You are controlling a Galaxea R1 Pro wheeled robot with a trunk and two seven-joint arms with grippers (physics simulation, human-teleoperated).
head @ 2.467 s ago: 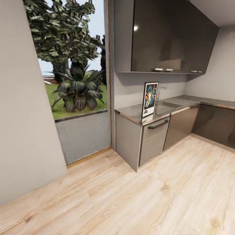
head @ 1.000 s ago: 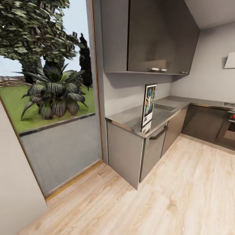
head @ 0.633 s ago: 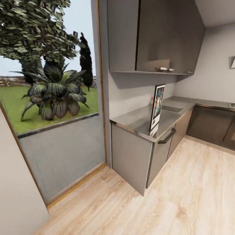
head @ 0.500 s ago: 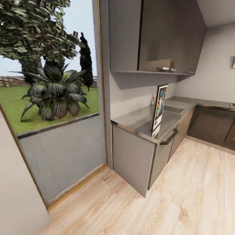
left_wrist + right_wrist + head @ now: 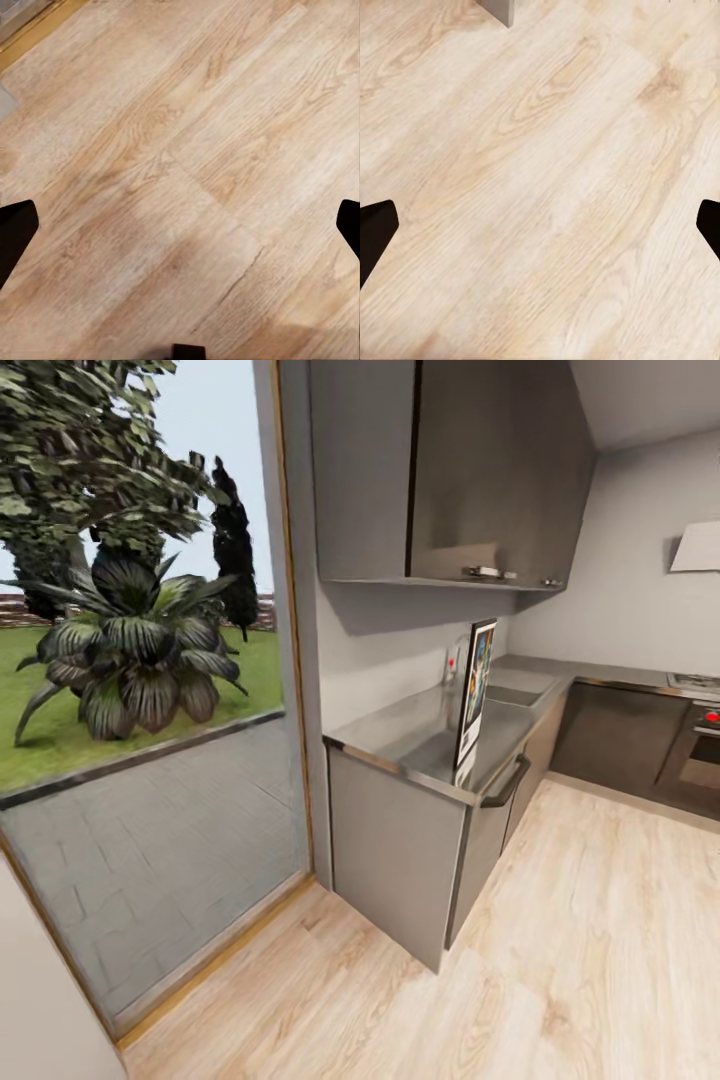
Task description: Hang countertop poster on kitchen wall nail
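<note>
Floorboards of pale wood (image 5: 180, 172) are seen close beneath both arms in the wrist views. The left gripper (image 5: 180, 225) is spread wide with nothing between its dark fingertips (image 5: 15, 225), and the right gripper (image 5: 540, 225) is likewise wide apart and empty. Nothing of the task is judged done: the poster (image 5: 475, 695) has not been picked up and stands upright on the kitchen countertop (image 5: 400, 735), near the front edge, seen almost edge-on. Reaching it, grasping it and hanging it are all left. No wall nail can be made out. The room is given by the head view: grey cabinet fronts (image 5: 395, 855), dark wall cabinets (image 5: 470, 470), the large window (image 5: 130, 660) with a plant outside, and beyond, a cooker (image 5: 700, 745). The grippers' state is given by the wrist views.
</note>
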